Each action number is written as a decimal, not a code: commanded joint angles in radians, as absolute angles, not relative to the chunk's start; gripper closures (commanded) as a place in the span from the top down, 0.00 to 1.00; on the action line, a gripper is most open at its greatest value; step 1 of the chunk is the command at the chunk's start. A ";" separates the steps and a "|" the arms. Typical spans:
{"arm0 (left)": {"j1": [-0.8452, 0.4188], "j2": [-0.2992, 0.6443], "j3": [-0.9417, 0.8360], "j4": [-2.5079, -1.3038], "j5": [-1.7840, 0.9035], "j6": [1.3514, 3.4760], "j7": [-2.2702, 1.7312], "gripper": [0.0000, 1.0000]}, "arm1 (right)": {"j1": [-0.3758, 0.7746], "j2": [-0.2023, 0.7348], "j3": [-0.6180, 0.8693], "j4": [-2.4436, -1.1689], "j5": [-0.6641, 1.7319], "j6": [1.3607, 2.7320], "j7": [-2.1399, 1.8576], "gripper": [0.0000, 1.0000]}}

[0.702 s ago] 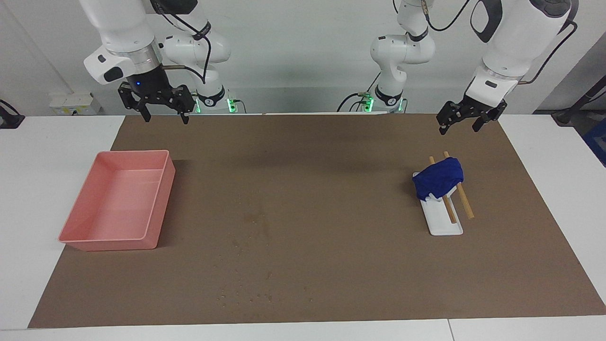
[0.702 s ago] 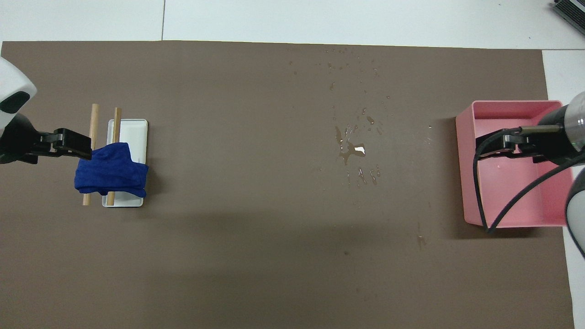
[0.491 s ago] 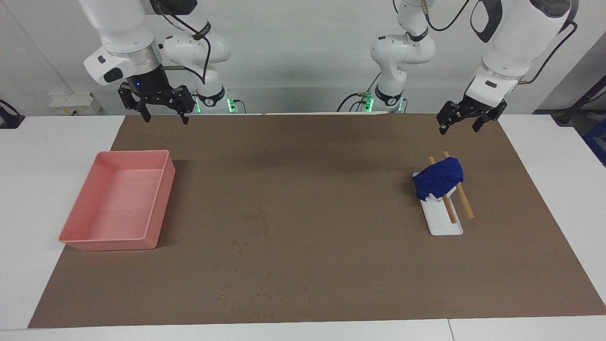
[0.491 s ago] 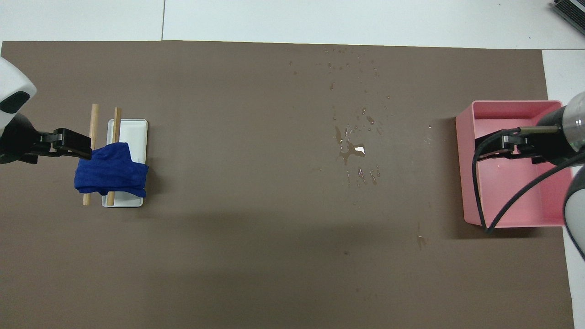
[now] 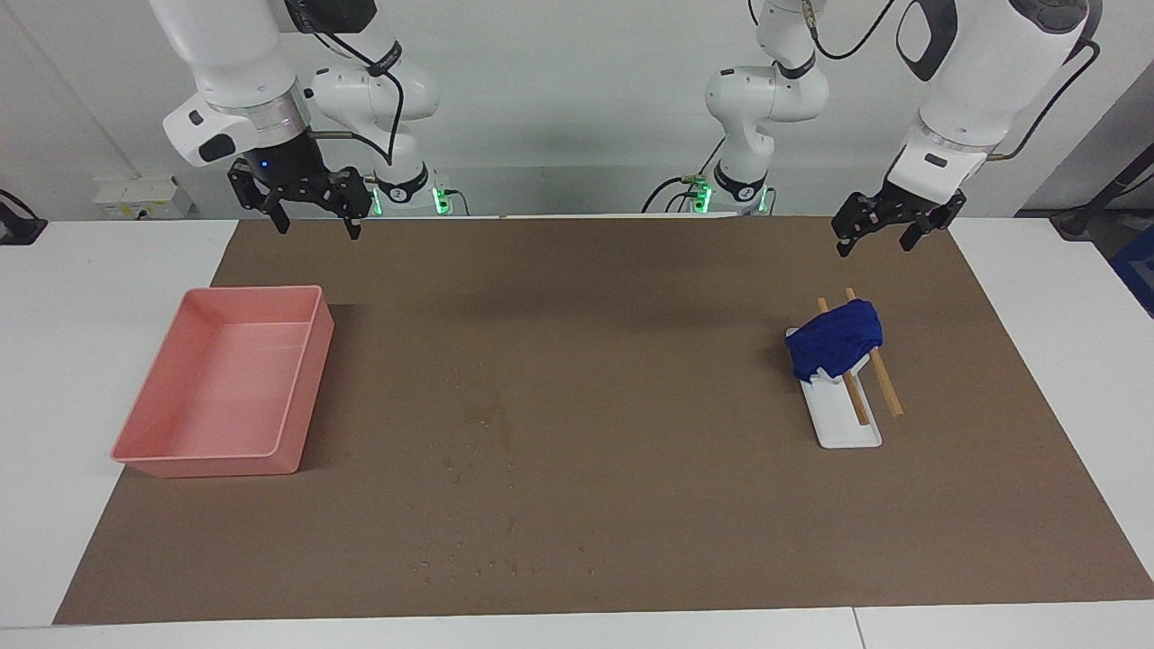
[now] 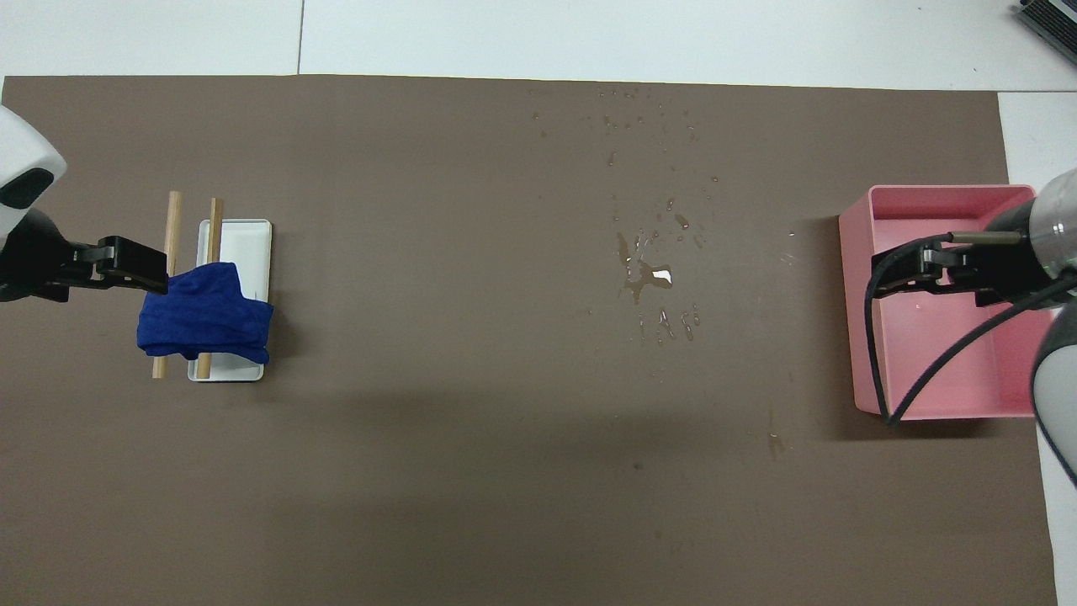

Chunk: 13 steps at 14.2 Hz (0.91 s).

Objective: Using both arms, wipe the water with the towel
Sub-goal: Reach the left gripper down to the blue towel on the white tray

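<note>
Facing view gives the cleanest read, so starting there. Both grippers are up in the air with nothing in them. The left gripper (image 5: 873,241) hangs high over the brown mat (image 5: 631,270) near the towel and stand, at the left arm's end of the table, fingers spread apart and pointing down. The right gripper (image 5: 315,219) hangs high over the pink tray at the right arm's end, fingers spread wide too.

The towel (image 5: 836,340) is a bunched-up deep-blue cloth draped over two wooden sticks (image 5: 884,383) on a flat white stand (image 5: 847,425), sitting on the mat toward the left arm's end. It's well below either gripper.

The water (image 6: 646,273) is out in the middle-ish part of the mat, a small glistening puddle with lots of tiny droplets scattered around it, mostly trailing farther from the robots. It lies between the stand and the pink tray (image 5: 297,388), closer to the tray.

The tray sits toward the right arm's end. From overhead the right gripper overlaps it, but it's raised well above it.
</note>
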<state>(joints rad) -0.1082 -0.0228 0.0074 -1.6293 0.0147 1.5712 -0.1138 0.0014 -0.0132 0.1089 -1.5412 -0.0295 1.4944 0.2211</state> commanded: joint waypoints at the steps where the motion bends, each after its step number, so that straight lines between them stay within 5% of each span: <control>1: -0.104 -0.049 0.015 -1.657 0.032 1.575 -0.121 1.00 | -0.012 -0.031 0.117 -1.562 -0.017 1.500 0.236 1.00; 13: -0.041 -0.187 0.018 -2.005 0.032 1.902 -0.806 1.00 | -0.012 -0.041 0.118 -1.583 -0.008 1.500 0.226 1.00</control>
